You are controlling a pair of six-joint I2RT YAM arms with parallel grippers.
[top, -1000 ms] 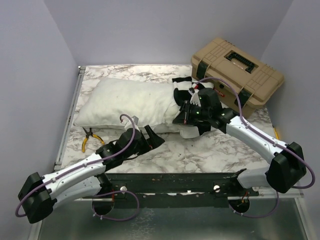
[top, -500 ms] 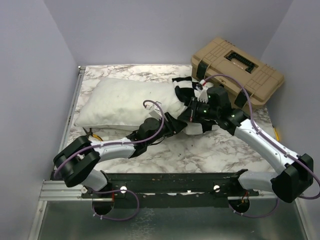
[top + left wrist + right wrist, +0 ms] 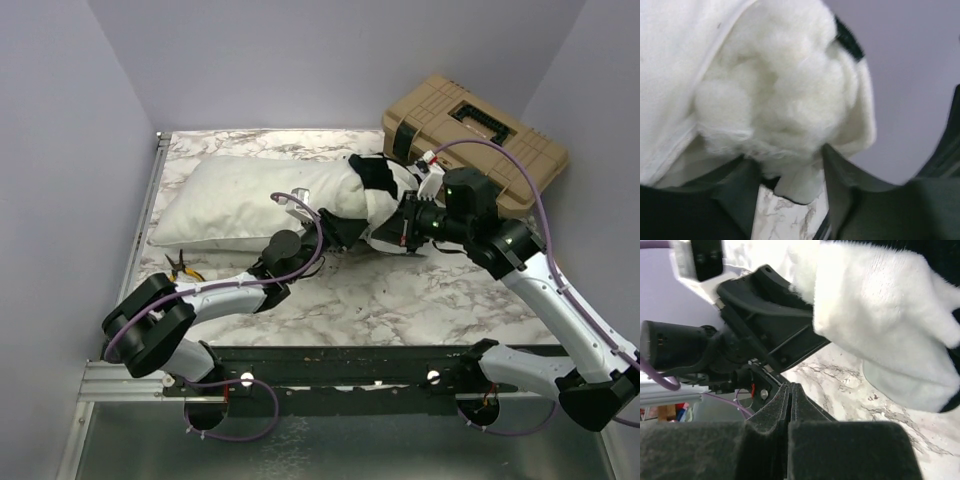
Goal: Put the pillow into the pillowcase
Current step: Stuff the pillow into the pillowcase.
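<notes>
The white pillow (image 3: 250, 198) lies across the back left of the table. The black and white checked pillowcase (image 3: 385, 188) is bunched over its right end. My left gripper (image 3: 335, 232) is raised at the pillow's front edge, just left of the case. In the left wrist view its jaws stand apart (image 3: 790, 175), with the fluffy case edge (image 3: 785, 95) and the smooth pillow (image 3: 675, 65) right in front of them. My right gripper (image 3: 405, 228) is at the case's front right. Its fingers are pressed together (image 3: 789, 387) with nothing between them, below the case (image 3: 880, 315).
A tan toolbox (image 3: 475, 140) stands at the back right, close behind my right arm. Yellow-handled pliers (image 3: 180, 268) lie at the front left by the table's side rail (image 3: 138, 240). Bare marble (image 3: 400, 295) shows in front of the pillow.
My left arm has swung in from the front left to the pillow's right end. My right gripper has pulled back to the right, and the case still sits over the pillow's end.
</notes>
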